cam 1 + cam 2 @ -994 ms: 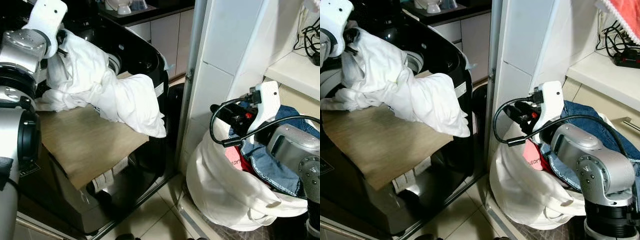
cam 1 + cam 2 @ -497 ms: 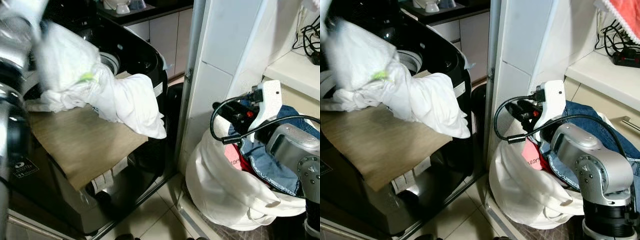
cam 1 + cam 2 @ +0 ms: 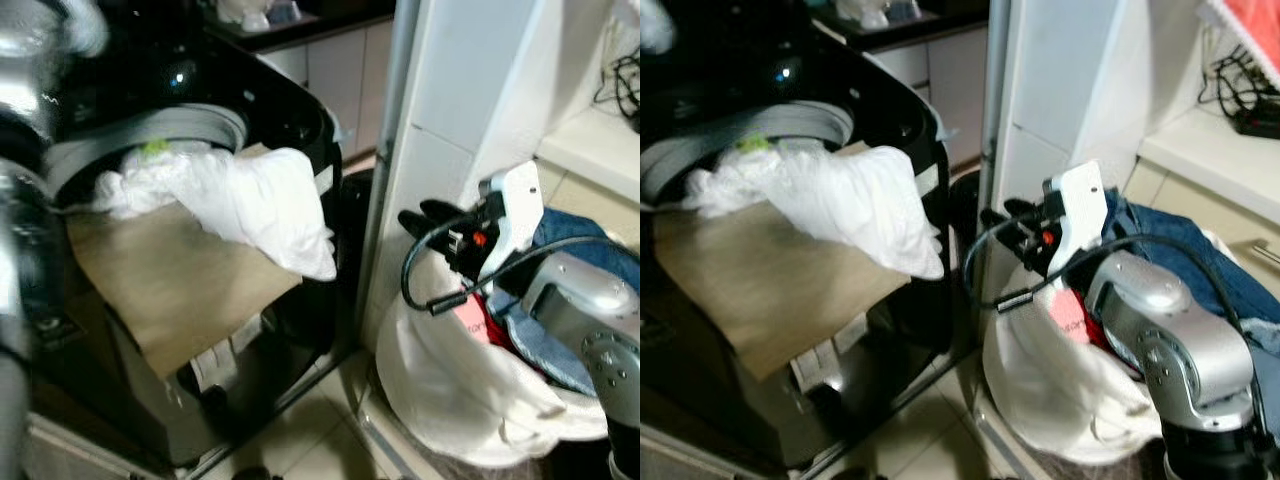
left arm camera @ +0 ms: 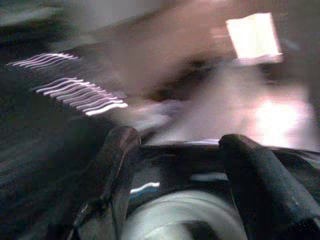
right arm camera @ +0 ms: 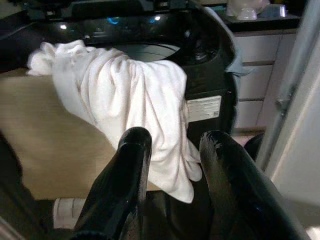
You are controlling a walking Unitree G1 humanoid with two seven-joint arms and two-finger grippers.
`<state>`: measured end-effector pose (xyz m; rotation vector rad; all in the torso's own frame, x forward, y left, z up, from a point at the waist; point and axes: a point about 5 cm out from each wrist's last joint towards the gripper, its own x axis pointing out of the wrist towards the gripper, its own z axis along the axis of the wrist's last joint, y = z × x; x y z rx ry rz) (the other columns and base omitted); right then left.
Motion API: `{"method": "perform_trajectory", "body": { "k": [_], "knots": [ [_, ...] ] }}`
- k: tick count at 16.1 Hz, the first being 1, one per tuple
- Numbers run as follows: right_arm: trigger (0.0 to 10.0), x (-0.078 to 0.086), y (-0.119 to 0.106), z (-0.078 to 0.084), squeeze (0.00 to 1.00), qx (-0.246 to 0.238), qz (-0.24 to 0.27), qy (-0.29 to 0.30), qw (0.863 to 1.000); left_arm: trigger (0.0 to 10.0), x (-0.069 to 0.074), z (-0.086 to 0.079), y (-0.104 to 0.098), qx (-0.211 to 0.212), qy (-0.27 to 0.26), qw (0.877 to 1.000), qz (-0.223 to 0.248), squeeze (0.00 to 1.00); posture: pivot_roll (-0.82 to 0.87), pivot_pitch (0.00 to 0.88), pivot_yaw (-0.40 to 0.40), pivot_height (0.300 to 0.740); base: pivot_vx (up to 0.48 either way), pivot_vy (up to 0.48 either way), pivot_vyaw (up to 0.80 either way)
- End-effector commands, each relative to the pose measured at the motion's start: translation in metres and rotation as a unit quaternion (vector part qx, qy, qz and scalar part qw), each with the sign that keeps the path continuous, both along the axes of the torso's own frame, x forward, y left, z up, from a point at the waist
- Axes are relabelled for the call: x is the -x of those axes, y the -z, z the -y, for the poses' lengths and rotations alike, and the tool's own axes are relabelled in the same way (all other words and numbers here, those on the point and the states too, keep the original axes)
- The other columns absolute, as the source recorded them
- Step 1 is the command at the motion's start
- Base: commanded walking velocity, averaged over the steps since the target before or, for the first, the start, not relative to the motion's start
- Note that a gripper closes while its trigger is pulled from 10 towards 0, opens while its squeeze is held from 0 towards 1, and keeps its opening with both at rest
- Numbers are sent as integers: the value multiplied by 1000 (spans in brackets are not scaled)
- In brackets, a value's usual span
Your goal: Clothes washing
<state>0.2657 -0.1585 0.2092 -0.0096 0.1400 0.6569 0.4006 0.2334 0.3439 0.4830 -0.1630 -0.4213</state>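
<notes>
A white garment lies half in the grey-rimmed drum opening of the black top-loading washing machine; the rest spills over the rim onto a brown board. My left arm is blurred, raised above the washer; in the left wrist view my left gripper is open and holds nothing. My right gripper hovers over the white laundry bag, pointing at the washer. Its fingers stand apart with nothing between them. Jeans and a pink-red item fill the bag.
A white pillar stands between the washer and the bag. Kitchen cabinets sit behind the washer. A shelf with cables is at the far right. Tiled floor shows in front.
My left gripper has let go of the white garment and risen; the garment has dropped onto the drum rim. My right gripper has edged left toward the washer.
</notes>
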Motion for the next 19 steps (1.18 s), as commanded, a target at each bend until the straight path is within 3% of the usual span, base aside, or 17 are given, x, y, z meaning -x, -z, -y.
{"method": "perform_trajectory", "body": {
  "k": [1, 3, 5, 6, 9, 11, 13, 19],
  "knots": [
    [10000, 4, -2, -1, 0, 3, 9, -21, 1000, 10000, 9, 24, 25, -68, 155, 984, -58, 0, -73, 0, 52, 740, 0, 0, 0],
    [10000, 8, 0, -4, 0, 17, 7, -42, 999, 10000, 15, 43, 64, -114, 209, 966, -100, 0, -73, 0, 53, 740, 0, 0, 0],
    [10000, 14, 4, -13, 0, 27, 3, -69, 997, 10000, 13, 47, 94, -169, 194, 958, -130, 0, -75, 0, 56, 740, 0, 0, 0],
    [10000, 14, 7, -14, 0, 34, 0, -68, 997, 10000, 11, 48, 106, -194, 166, 959, -123, 0, -77, 0, 58, 740, 0, 0, 0],
    [10000, 15, 9, -14, 0, 40, -5, -68, 997, 10000, 15, 51, 119, -199, 162, 957, -136, 0, -79, 0, 60, 740, 0, 0, 0],
    [10000, 20, 13, -18, 0, 44, -19, -90, 995, 10000, 13, 49, 141, -233, 120, 952, -159, 0, -81, 0, 61, 740, 0, 0, 0],
    [10000, 22, 14, -22, 0, 47, -20, -102, 993, 10000, 10, 45, 146, -234, 86, 955, -161, 0, -82, 0, 62, 740, 0, 0, 0],
    [10000, 23, 17, -29, 0, 63, -17, -114, 991, 10000, 8, 38, 163, -302, 32, 942, -144, 0, -82, 0, 59, 740, 0, 0, 0]
  ]
}}
